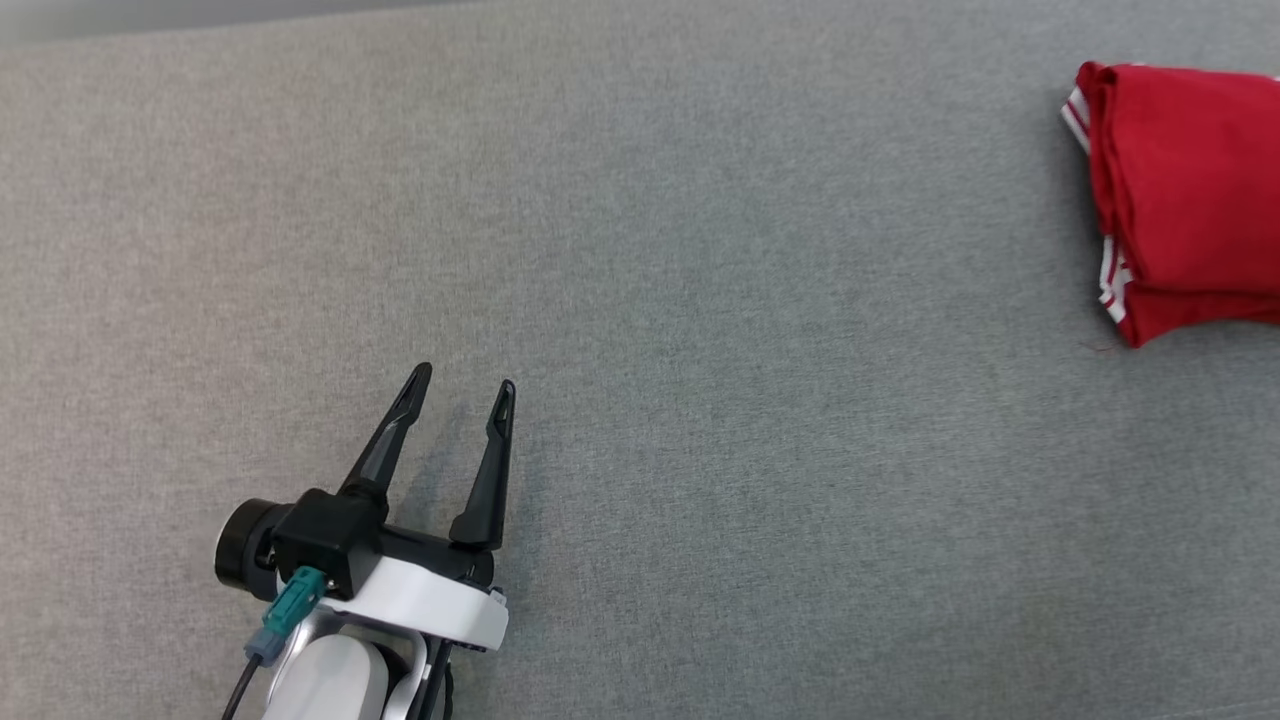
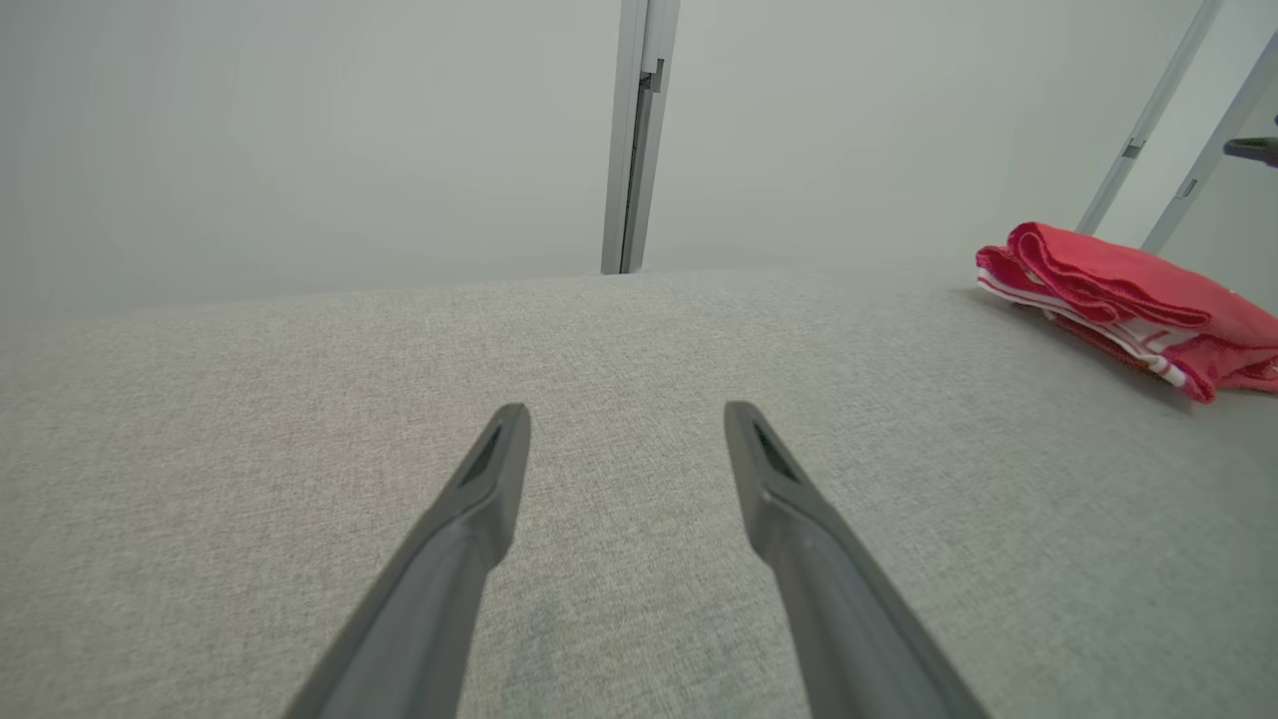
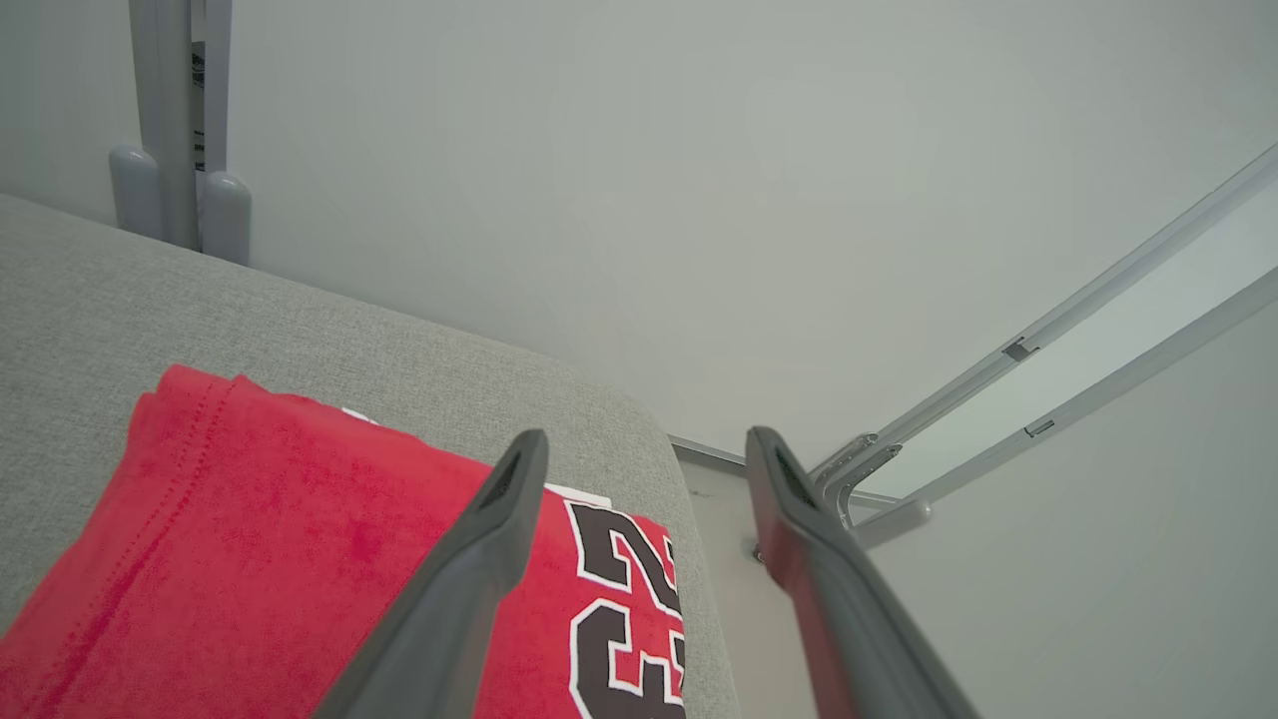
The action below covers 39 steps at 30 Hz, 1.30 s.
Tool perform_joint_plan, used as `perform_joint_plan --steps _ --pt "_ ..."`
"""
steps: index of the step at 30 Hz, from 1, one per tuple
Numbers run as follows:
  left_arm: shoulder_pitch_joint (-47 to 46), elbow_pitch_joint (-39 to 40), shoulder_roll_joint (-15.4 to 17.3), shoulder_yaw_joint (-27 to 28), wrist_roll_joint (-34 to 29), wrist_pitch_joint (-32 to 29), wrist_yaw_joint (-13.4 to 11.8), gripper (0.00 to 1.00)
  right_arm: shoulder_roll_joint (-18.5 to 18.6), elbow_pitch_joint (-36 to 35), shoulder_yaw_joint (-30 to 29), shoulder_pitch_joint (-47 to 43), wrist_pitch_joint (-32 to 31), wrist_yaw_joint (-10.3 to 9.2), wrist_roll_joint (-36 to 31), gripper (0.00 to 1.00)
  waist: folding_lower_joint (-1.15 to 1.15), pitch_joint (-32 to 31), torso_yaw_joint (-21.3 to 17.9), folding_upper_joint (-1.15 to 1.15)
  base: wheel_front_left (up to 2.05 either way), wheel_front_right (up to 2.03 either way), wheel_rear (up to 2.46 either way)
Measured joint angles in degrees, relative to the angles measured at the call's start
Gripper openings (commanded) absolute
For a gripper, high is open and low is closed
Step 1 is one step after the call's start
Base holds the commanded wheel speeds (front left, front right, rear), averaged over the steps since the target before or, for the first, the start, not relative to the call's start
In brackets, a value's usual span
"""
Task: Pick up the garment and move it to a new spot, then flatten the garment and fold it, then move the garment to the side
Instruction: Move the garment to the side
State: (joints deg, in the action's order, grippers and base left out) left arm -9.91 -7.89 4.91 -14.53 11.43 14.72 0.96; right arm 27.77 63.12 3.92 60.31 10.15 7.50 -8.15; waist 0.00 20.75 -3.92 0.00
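The left end effector (image 1: pixel 466 377) stands wide open with nothing between its two dark fingers. It hovers low over the bare grey fabric of the counter (image 1: pixel 700 300), at the near left of the head view. Its fingers point away from the robot and lean slightly to the right, and the pale forearm comes up from the bottom edge behind it. In its own wrist view the left end effector (image 2: pixel 627 409) has only grey cloth under the fingertips, and they do not touch it.

The right end effector (image 3: pixel 647 435) is spread just as wide and grips nothing. It hangs above the counter, short of its rounded corner. One finger crosses over the folded red jersey (image 3: pixel 280 559), and the other reaches out past the counter's edge, over the floor.

The jersey (image 1: pixel 1190 200) lies folded in a neat stack at the far right of the counter, well apart from the left end effector. White striped trim shows along its edge, and a black number 23 outlined in white faces up. From the left wrist view the jersey (image 2: pixel 1128 290) sits flat on the fabric near the right edge.
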Motion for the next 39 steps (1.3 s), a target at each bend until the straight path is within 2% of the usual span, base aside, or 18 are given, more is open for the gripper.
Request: perform_joint_plan --steps 5,11,18,24,32,39 --pt "-0.68 -1.44 -0.54 1.13 2.02 -0.07 -1.24 1.00 -3.34 -1.91 -0.82 -3.19 3.45 0.00 2.37 1.00 0.00 -3.87 -0.81 0.00 0.00 0.00 0.00" --pt "-0.58 -2.37 -1.04 2.97 4.15 0.03 -3.11 1.00 -6.24 -7.40 -0.34 -9.51 4.59 0.00 7.62 1.00 0.00 -9.15 -1.35 0.00 0.00 0.00 0.00" --pt "3.25 -4.67 -1.09 4.22 4.89 0.09 -4.66 1.00 -10.22 -19.85 -1.38 -21.50 4.79 0.00 15.43 1.00 0.00 -14.65 -1.04 0.00 0.00 0.00 0.00" --pt "5.32 -6.68 -1.32 3.92 5.42 -0.56 -6.13 1.00 -16.21 -32.50 -4.65 -35.39 4.81 0.00 19.39 1.00 0.00 -17.69 0.58 0.00 0.00 0.00 0.00" --pt "7.97 -6.92 -0.59 4.20 4.46 -0.36 -8.35 1.00 -23.07 -47.95 -5.80 -49.71 1.94 -0.01 17.78 1.00 0.00 -19.95 3.22 0.00 0.00 0.00 0.00" --pt "10.04 -6.06 -0.81 3.63 4.71 -0.05 -8.67 1.00 -24.81 -53.80 -5.94 -57.06 1.49 -0.01 18.26 1.00 0.00 -21.42 4.95 0.00 0.00 0.00 0.00"
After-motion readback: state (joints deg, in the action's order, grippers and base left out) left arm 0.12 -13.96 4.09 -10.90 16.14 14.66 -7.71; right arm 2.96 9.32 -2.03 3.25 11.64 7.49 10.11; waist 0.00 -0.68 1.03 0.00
